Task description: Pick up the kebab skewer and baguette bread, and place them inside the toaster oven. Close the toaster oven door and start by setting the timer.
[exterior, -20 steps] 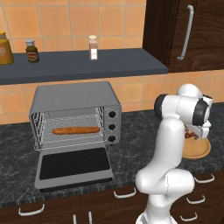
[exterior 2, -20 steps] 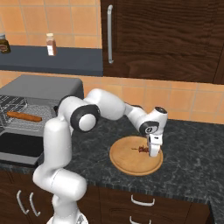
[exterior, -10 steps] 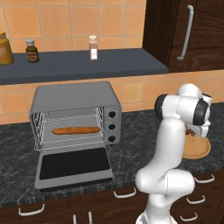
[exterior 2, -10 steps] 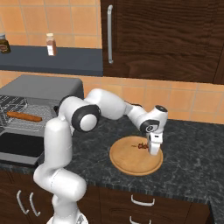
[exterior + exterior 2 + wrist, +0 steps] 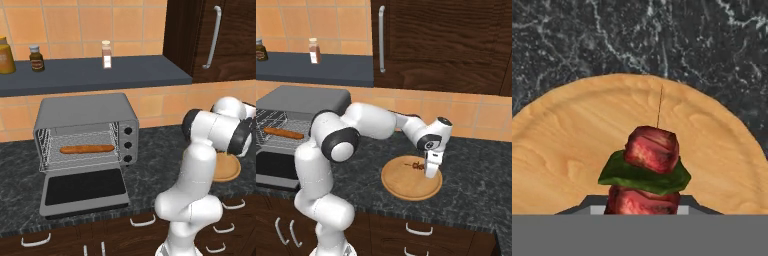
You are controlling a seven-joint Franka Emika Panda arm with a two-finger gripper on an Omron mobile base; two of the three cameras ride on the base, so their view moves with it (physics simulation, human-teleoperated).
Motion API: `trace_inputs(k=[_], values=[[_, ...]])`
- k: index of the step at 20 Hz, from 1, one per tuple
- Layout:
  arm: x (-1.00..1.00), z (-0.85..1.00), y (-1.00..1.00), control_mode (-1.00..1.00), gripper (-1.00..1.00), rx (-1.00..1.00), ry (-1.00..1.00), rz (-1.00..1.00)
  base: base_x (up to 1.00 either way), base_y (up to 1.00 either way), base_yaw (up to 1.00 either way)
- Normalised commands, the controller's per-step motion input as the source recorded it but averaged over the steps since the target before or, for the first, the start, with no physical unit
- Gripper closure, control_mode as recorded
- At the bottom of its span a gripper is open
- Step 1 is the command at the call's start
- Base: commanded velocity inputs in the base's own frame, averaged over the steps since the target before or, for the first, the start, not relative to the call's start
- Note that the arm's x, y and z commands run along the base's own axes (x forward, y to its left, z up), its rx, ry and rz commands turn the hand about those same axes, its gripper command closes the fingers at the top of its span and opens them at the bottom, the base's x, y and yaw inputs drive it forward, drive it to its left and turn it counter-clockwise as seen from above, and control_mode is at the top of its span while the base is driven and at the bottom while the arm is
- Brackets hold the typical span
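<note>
The kebab skewer [image 5: 649,160], dark red chunks with a green piece, lies over the round wooden plate [image 5: 406,186], its thin stick pointing away from the hand. My gripper [image 5: 432,172] stands upright over the plate's right side, its jaws shut on the skewer's near end [image 5: 643,202]. The skewer's chunks [image 5: 417,165] stick out to the left of the fingers. The baguette bread [image 5: 86,149] lies on the wire rack inside the toaster oven [image 5: 85,107]. The toaster oven door [image 5: 84,190] hangs down, fully open. The baguette [image 5: 283,133] also shows at the far left of the right base view.
A dark shelf [image 5: 95,75] above the oven carries a spice shaker [image 5: 106,54] and jars [image 5: 36,57]. Dark cabinets with a long handle [image 5: 381,39] rise behind the plate. Black stone counter [image 5: 476,170] stretches between oven and plate [image 5: 227,169].
The hand has risen slightly over the plate, and the skewer sits a little higher with it. The oven and the baguette have not moved.
</note>
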Motion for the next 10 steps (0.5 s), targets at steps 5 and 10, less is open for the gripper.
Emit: trace_inputs(k=[5,10], values=[[-0.32,0.36,0.78,-1.0,1.0,-0.01,0.0,-0.16,0.0,0.0,0.0],[-0.4,0.41,0.61,-1.0,1.0,0.0,0.02,-0.17,0.0,0.0,0.0]])
